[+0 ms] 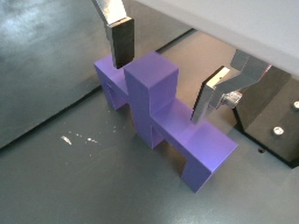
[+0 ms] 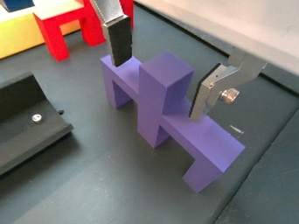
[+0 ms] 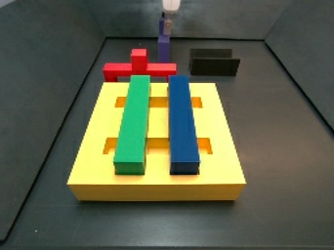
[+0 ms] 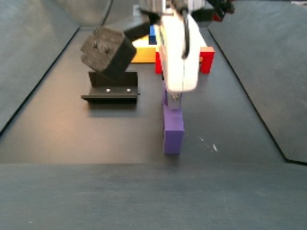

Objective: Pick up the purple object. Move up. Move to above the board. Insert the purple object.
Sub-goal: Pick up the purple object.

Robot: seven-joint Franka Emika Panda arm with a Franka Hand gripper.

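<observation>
The purple object (image 1: 158, 105) lies on the dark floor with its central upright bar (image 2: 163, 83) pointing up, and in a side view the object (image 4: 173, 130) sits beyond the board's far end. My gripper (image 1: 166, 68) is open and straddles that bar, one finger (image 2: 119, 42) on each side with a gap to the bar. Neither pad touches it. In both side views the gripper (image 3: 167, 20) (image 4: 175, 92) hangs right over the piece. The yellow board (image 3: 92, 146) fills the front of the floor.
A green bar (image 3: 135, 122) and a dark-blue bar (image 3: 183, 122) lie in the board's slots. A red cross-shaped block (image 3: 137, 66) stands between board and purple piece. The black fixture (image 4: 110, 90) stands on the floor beside the gripper. Dark walls close in the floor.
</observation>
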